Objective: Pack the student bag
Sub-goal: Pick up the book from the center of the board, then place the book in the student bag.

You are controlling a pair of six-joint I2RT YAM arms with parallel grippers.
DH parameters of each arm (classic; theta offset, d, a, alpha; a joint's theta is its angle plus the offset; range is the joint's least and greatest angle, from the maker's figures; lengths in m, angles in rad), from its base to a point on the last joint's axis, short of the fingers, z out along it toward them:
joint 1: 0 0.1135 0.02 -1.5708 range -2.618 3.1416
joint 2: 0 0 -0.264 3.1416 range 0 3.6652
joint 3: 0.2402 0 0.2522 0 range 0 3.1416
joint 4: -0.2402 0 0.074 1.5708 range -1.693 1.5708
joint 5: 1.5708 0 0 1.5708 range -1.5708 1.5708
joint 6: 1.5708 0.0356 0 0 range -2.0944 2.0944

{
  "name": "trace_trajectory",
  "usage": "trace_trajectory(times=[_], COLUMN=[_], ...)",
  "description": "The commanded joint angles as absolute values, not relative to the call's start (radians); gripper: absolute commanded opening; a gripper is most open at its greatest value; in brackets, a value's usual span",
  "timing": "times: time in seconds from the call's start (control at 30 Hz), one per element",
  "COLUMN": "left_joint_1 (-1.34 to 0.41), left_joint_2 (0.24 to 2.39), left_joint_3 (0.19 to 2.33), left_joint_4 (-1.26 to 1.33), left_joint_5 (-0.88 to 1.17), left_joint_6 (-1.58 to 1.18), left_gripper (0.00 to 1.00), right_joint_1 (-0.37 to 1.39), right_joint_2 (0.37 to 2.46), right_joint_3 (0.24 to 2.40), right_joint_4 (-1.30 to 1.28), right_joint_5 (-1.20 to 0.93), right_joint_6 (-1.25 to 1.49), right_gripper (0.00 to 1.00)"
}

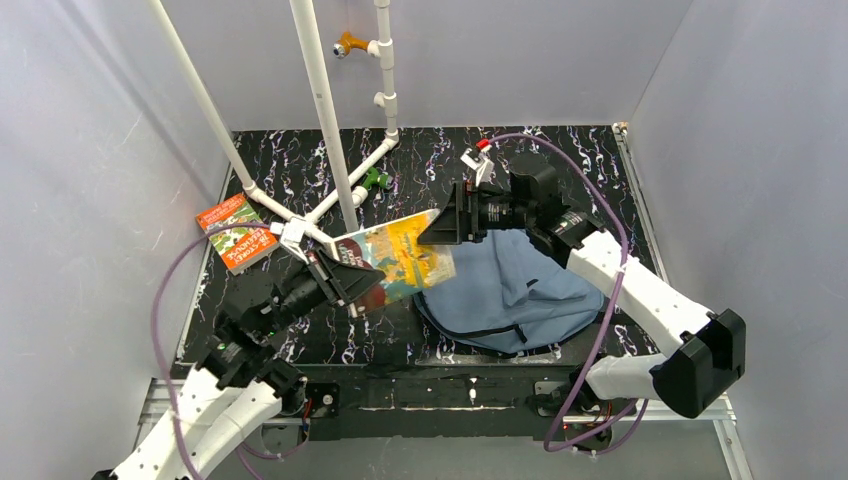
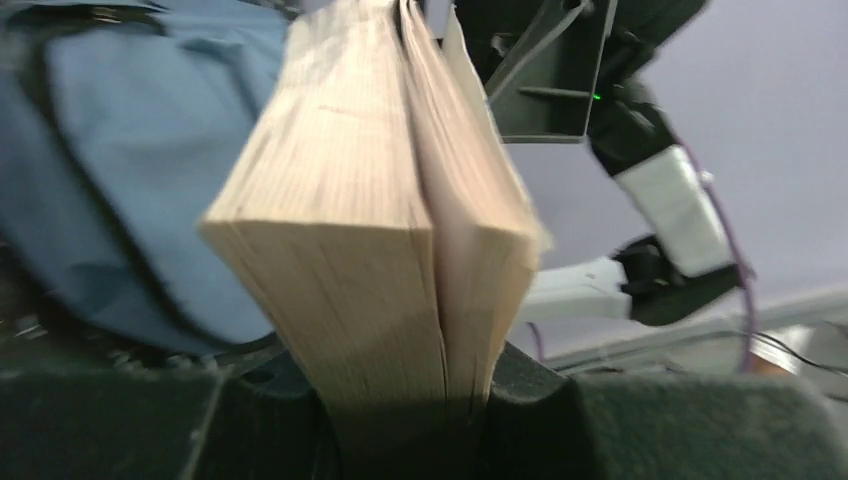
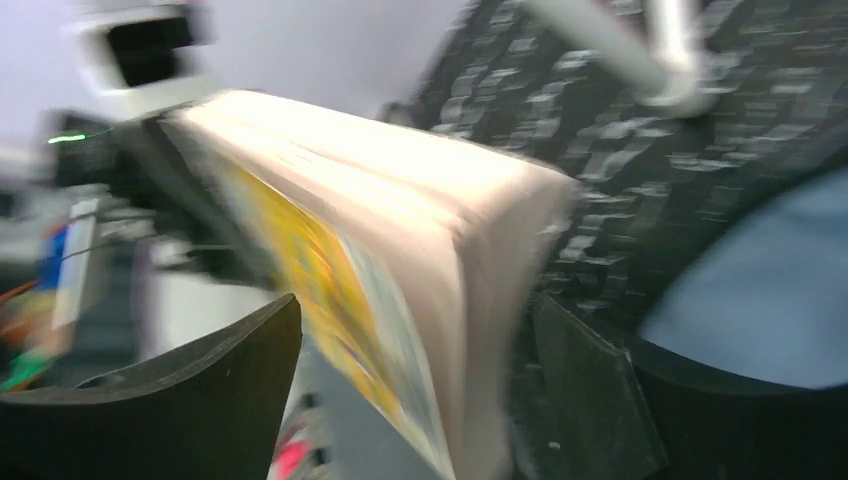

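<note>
Marbled table (image 1: pixel 300 170); left gripper (image 1: pixel 352 278) clamps yellow book (image 1: pixel 405 255) beside student bag (image 1: pixel 520 290).

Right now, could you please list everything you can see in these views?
student bag: one, dusty blue, table right of centre.
yellow book: one, yellow-and-teal cover, between both arms.
orange book: one, orange-red, flat at table's left.
pipe frame: one, white, rear left.
tap: one, green, beside the pipes.
table: one, black with pale marbling, underneath.
left arm: one, white and black, jaws closed on yellow book.
right arm: one, white and black, jaws open around its other end.
</note>
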State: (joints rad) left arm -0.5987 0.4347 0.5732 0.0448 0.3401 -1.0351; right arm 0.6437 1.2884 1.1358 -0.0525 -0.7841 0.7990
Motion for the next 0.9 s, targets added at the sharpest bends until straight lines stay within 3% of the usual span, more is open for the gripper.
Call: trace_trajectory(times=[0.0,0.07,0.23,0.43,0.57,0.73,0.87], left_joint_1=[-0.597,-0.597,-0.598,-0.597,-0.597,-0.597,-0.597], left_joint_2=[0.356,0.333,0.293,0.257,0.261,0.264,0.274], left_joint_3=[0.827,0.898,1.011,1.016,1.015,1.004,1.006], left_joint_4=[-0.444,-0.568,-0.744,-0.779,-0.788,-0.798,-0.799], left_joint_5=[0.04,-0.096,-0.182,-0.195,-0.198,-0.198,-0.192], left_joint_6=[-0.711,-0.636,-0.55,-0.557,-0.557,-0.572,-0.573], left_gripper=[0.0,0.0,0.0,0.0,0.0,0.0,0.0], right_joint_1=[0.641,0.642,0.675,1.187,1.344,1.412,1.424], right_joint_2=[1.236,1.211,1.179,1.296,1.494,1.71,1.747], right_joint_3=[1.17,1.128,1.051,1.062,1.133,1.232,1.258], right_joint_4=[-0.494,-0.479,-0.456,-0.471,-0.63,-0.784,-0.858], right_joint_5=[-0.342,-0.253,-0.019,0.542,0.874,1.035,1.14], right_joint_6=[0.47,0.462,0.432,0.32,0.366,0.402,0.452], right_gripper=[0.98,0.98,0.98,0.98,0.97,0.95,0.91])
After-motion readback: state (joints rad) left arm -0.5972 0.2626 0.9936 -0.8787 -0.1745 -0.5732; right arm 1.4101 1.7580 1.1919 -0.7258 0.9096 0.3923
